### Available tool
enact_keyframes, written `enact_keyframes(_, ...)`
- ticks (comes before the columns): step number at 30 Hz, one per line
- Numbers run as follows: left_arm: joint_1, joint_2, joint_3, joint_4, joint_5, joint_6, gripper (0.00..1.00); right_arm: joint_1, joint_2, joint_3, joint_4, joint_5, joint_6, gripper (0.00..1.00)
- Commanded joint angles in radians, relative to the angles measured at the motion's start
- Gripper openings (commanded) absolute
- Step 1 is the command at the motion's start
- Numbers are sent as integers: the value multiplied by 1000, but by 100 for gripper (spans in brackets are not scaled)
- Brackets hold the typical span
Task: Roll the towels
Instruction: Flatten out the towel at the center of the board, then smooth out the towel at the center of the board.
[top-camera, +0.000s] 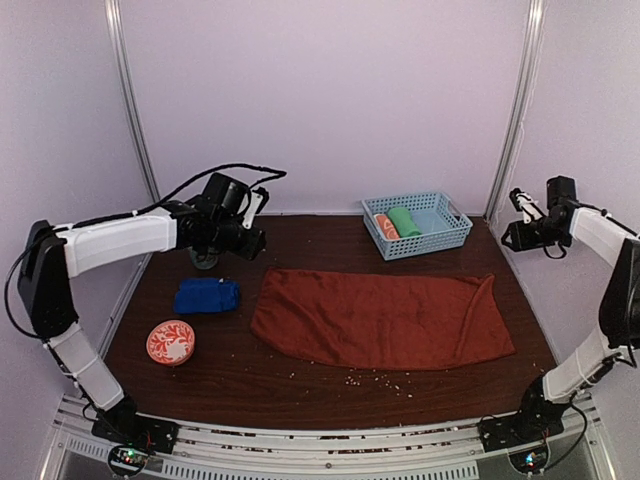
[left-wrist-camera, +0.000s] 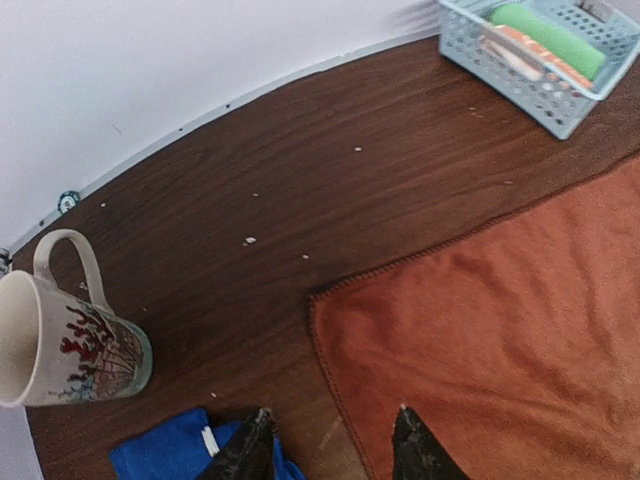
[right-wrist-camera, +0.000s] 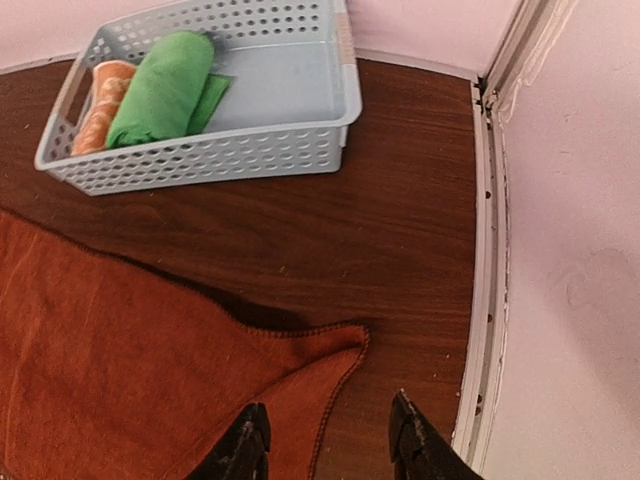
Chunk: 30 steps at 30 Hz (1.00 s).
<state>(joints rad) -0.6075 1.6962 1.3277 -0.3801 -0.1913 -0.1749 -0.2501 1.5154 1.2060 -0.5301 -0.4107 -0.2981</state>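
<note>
i see the rust-brown towel (top-camera: 380, 320) spread flat mid-frame on the bench (top-camera: 300, 385), likely laid out for rolling, the blue towel (top-camera: 207, 296) folded at its left, and my left claw (left-wrist-camera: 332, 418) and right claw (right-wrist-camera: 328, 412) part-open, empty, hovering by its upper corners.

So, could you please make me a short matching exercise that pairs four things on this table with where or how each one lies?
Things:
1. rust-brown towel
2. blue towel
3. green towel
4. bowl

Places or states:
A. rolled, inside the basket
B. near edge, on the left
C. spread flat across the middle
D. folded up, just left of the flat cloth

Pairs: 1-C, 2-D, 3-A, 4-B
</note>
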Motion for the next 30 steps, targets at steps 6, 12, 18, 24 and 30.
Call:
enact_keyframes(6,-48,-162,-174,-229,152,-108,40,5,-241,-187,-344,-85,-335,39)
enact_keyframes(12,-47,-138,-210,-253,219,-145,61,25,-287,-275,-427,-59,-493,39)
enact_keyframes(18,-43,-67,-246,-153,283,-183,62,65,-237,-352,-426,3,-565,40)
enact_keyframes(24,-37,-22,-288,-61,352,-222,62,116,-199,-390,-375,74,-546,39)
enact_keyframes(30,-37,10,-332,-39,340,-257,62,158,-174,-399,-346,59,-531,38)
